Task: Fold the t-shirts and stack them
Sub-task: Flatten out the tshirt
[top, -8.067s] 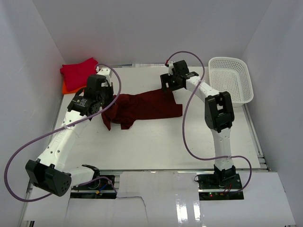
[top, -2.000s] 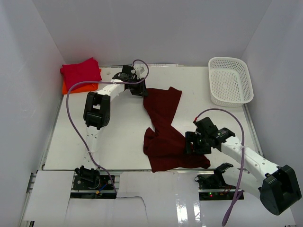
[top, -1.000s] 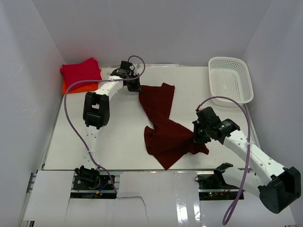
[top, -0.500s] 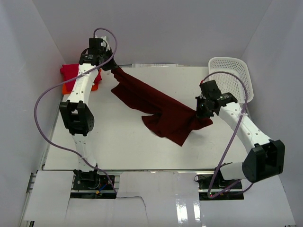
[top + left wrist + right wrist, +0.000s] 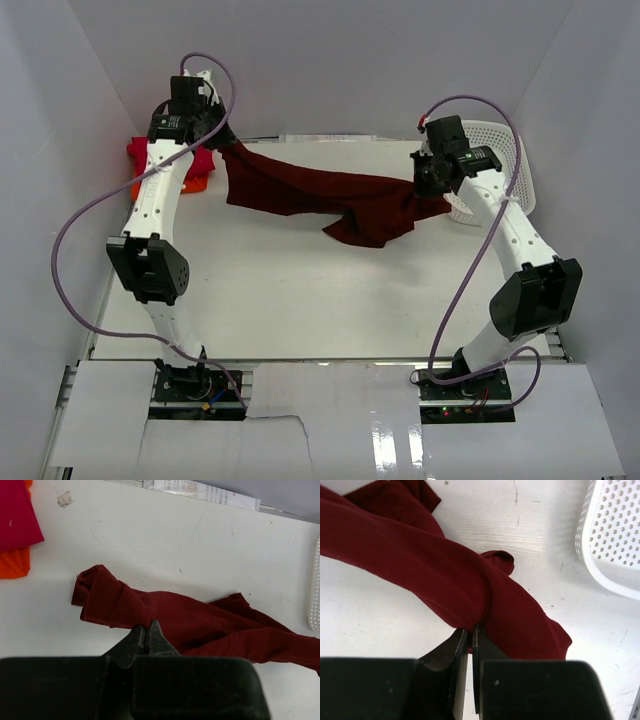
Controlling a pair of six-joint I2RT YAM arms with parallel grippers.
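Note:
The dark maroon t-shirt hangs stretched between both raised arms above the far half of the table, sagging in the middle. My left gripper is shut on its left end; in the left wrist view the tips pinch the maroon cloth. My right gripper is shut on the right end; its tips bite a fold of the maroon t-shirt. A folded crimson t-shirt lies on an orange t-shirt in the far left corner, partly hidden by the left arm.
A white mesh basket stands at the far right, right behind the right gripper; its rim shows in the right wrist view. White walls close in the table on three sides. The crimson t-shirt and orange t-shirt pile shows left of the left gripper.
Both arms have lifted and spread toward the far corners, pulling the maroon t-shirt off the table into a taut band. Earlier it lay crumpled near the middle and front.

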